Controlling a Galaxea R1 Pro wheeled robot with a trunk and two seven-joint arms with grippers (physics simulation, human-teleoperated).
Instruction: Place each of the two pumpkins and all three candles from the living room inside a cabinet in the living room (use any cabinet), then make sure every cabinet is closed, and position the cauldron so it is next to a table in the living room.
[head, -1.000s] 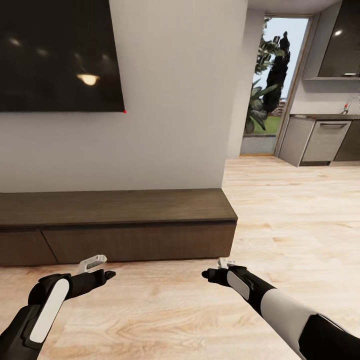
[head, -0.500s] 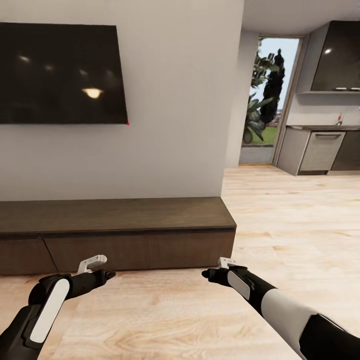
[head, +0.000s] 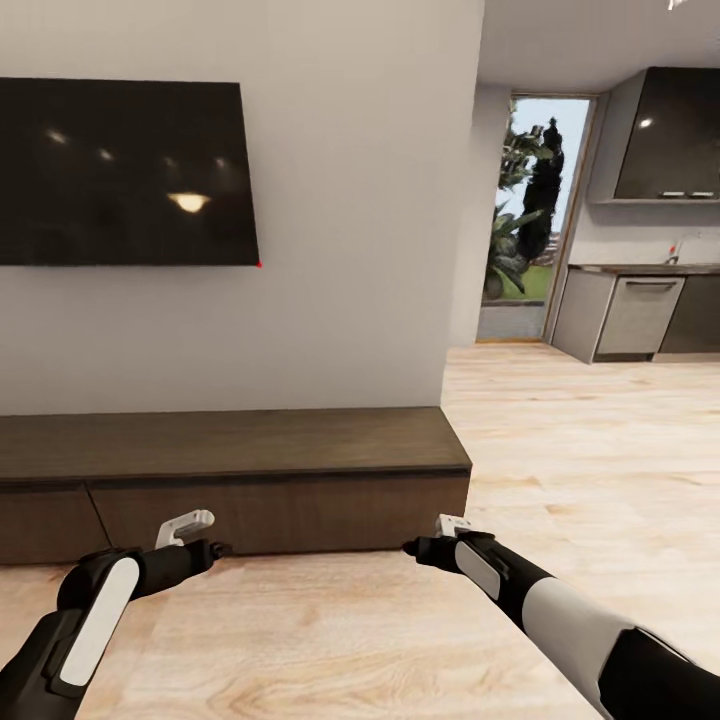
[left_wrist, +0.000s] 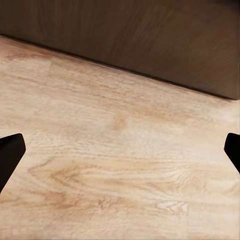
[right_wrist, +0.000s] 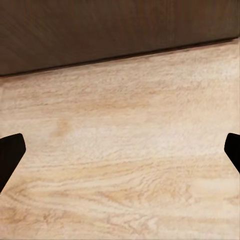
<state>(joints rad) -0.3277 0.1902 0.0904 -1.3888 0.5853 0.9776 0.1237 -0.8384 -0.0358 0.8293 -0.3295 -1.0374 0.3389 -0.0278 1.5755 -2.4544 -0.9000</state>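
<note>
Dark brown cabinet (head: 235, 470) against wall under TV (head: 120, 170), drawer fronts flush; left gripper (head: 215, 549) and right gripper (head: 412, 547) low over wood floor (head: 560, 450) just before it, both spread wide, empty.

both arms reach forward and low, left gripper (head: 217, 549) and right gripper (head: 410, 547) spread wide, holding nothing.

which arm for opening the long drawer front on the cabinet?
Left, probably. The left claw sits directly before the cabinet's long drawer front; the right claw hangs near its end. Both are open and empty.
</note>
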